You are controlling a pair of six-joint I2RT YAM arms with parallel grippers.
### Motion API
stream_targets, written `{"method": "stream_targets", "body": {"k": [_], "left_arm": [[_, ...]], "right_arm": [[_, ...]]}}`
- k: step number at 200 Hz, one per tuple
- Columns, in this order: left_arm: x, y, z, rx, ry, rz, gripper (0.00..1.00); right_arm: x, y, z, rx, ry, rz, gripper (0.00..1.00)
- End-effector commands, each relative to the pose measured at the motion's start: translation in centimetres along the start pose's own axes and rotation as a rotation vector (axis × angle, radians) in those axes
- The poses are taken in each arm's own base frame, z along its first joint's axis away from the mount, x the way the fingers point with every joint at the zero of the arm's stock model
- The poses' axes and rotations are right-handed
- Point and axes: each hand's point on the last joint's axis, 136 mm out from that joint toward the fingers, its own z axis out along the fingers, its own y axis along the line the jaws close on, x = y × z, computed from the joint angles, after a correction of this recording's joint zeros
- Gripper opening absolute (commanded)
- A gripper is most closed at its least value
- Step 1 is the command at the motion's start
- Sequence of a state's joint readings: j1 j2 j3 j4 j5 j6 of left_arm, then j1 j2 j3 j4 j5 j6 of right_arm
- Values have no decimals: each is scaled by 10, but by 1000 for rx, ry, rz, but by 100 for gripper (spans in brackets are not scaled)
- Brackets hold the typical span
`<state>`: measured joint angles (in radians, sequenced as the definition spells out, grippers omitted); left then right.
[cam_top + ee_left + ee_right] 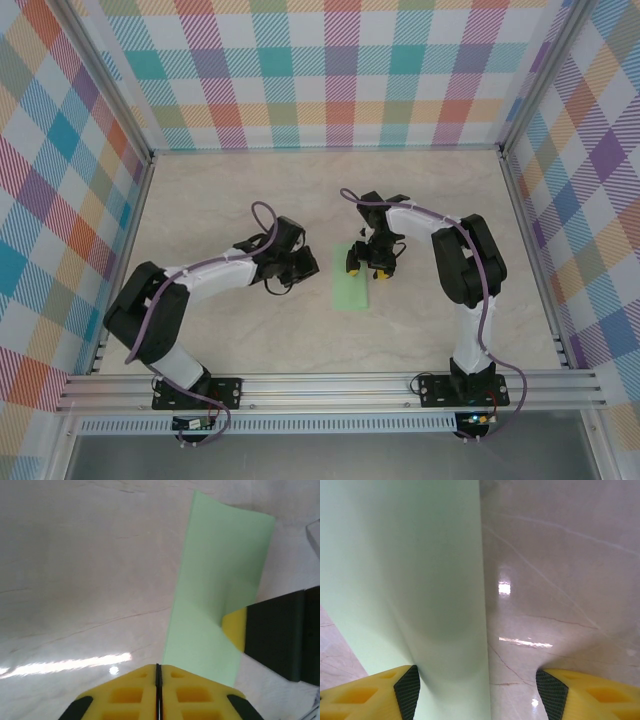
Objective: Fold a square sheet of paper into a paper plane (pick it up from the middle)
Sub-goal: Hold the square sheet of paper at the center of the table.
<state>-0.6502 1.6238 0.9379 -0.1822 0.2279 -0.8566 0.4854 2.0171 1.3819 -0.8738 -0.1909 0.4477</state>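
the paper sits on the table, about mid-table, right between my two grippers. it reads as a long narrow rectangle, not a square, so my guess is the first half fold is in or just being pressed down. no nose corners turned in, no wings, nothing dart-shaped yet, so most of the plane is left to do.

it's thin stuff, pale mint and matte with clean straight edges. from the right wrist there's a soft shaded swell running along it, so i'd say it isn't creased dead flat there.

my left gripper has its fingers pressed together with no gap, tips in the air over bare table, left of the paper. the edge isn't caught in there. my right gripper is spread wide, straddling the paper's long edge, with one finger down on the sheet and the other over bare table.

fingers are blocky yellow plastic with black ends. the table is glossy, pale marble-look with fine veins and lamp glare.
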Motion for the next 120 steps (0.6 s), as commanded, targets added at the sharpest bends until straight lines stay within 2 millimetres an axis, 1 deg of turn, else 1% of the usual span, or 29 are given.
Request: {"method": "stream_targets", "body": {"k": [1, 35, 56, 94, 120], "left_arm": [[2, -23, 13, 19, 29, 41, 0], [5, -34, 35, 7, 53, 62, 0], [6, -35, 45, -2, 62, 66, 0], [9, -30, 56, -25, 71, 64, 0], [13, -33, 62, -2, 86, 66, 0]], "right_arm": [[8, -38, 42, 139, 59, 16, 69], [10, -40, 45, 141, 66, 21, 69], [11, -41, 46, 143, 70, 22, 69], [11, -41, 48, 142, 74, 22, 69], [12, -41, 48, 143, 77, 20, 69]]}}
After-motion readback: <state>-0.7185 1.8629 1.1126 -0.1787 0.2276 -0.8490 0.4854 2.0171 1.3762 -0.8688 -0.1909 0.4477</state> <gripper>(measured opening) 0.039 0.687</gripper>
